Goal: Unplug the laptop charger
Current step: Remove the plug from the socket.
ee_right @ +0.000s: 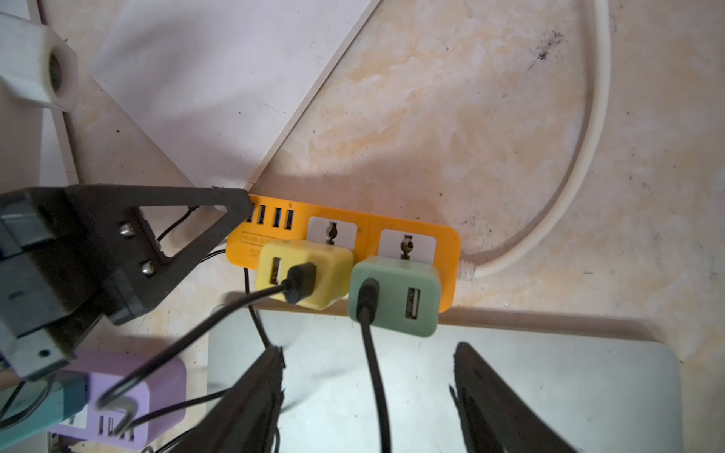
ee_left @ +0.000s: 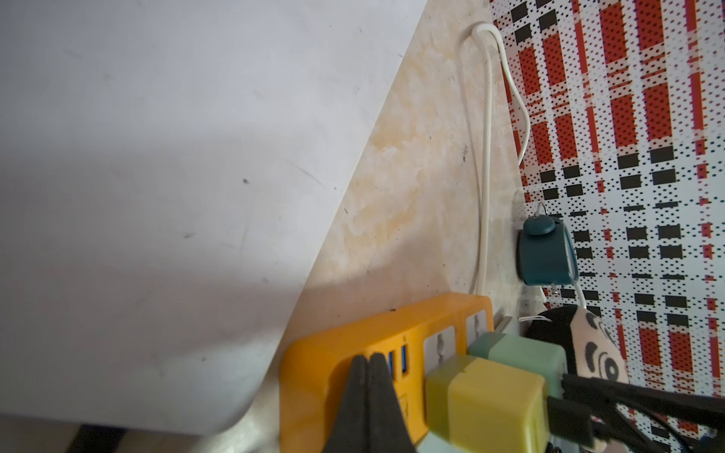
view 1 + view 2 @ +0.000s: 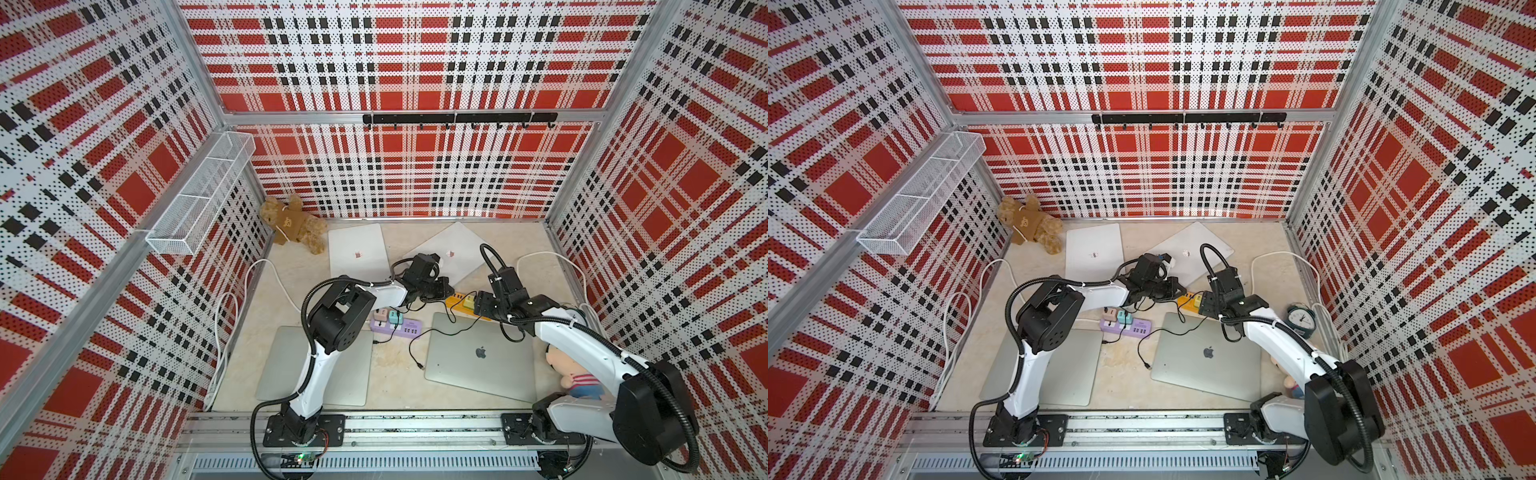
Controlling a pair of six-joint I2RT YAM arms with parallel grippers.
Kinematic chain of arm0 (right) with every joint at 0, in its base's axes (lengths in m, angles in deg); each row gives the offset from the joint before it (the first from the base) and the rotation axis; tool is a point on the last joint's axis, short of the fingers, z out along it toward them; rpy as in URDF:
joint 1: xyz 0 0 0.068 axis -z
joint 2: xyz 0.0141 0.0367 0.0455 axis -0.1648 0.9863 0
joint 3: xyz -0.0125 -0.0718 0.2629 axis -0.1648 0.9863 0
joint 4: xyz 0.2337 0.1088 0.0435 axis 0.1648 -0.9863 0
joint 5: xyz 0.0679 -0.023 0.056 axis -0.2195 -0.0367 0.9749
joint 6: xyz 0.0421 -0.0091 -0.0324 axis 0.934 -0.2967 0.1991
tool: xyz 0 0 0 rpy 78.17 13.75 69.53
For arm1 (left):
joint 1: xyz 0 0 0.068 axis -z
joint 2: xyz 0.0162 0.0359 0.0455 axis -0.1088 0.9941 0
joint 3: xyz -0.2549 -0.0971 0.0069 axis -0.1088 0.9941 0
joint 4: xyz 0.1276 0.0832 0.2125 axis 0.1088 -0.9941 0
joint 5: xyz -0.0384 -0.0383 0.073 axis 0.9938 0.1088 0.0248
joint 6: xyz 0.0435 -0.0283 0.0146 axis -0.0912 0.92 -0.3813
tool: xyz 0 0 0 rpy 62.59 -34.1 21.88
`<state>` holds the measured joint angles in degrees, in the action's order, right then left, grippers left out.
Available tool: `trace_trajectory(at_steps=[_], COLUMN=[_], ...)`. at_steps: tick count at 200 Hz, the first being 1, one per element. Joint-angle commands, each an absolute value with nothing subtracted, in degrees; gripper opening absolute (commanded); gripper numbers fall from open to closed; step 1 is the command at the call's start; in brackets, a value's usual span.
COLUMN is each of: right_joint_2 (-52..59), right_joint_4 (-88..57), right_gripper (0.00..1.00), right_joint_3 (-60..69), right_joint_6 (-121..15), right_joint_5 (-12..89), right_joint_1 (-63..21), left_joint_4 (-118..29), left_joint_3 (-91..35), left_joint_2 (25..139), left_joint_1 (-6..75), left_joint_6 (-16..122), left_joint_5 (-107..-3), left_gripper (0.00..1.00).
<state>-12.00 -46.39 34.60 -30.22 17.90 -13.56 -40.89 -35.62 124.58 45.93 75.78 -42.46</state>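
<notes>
As the right hand [image 1: 367,349] hangs released, its two black fingers spread wide, a pale green cube-shaped plastic charger [image 1: 392,298] sits just ahead of the fingertips. It is clear of them and plugged into a flat orange plastic power strip [image 1: 368,231]. The charger has rounded corners and two USB ports on its face. A thick black cable [image 1: 374,372] fills one port and runs back between the open fingers, while the other port is bare. Just beside it, a yellow cube-shaped plastic charger [image 1: 310,266] of the same build occupies the neighbouring socket, also with a black lead in one port. The left hand [image 2: 368,368] is clenched on nothing, its tips set against the strip's end where four blue USB slots lie. A thick white cord [image 1: 588,137] leaves the strip's other end, next to the green charger, and curves across the mottled beige surface [image 1: 451,117]. The strip lies between a closed white laptop [image 1: 215,78] and a closed silver laptop [image 1: 549,372], which bears a dark apple logo in both top views.
</notes>
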Motion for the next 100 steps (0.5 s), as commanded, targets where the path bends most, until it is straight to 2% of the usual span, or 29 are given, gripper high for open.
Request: trace_trajectory(at_steps=[1,100], right_joint_2=[-10.9,-7.6], right_joint_4=[-46.3,-44.0], right_gripper=[0.71,0.64], right_joint_3=[34.0,32.9], right_joint_6=[-30.0,-31.0], right_joint_5=[15.9,13.2], right_joint_1=[-13.0,-13.0], left_joint_4=[-44.4,-44.4], left_joint_3=[-36.1,-35.8], left_joint_2=[126.4,126.5], left_joint_1=[46.2,46.3], left_joint_6=[74.5,74.2], left_joint_5=[-44.0,-43.7], left_gripper=[0.0,0.0])
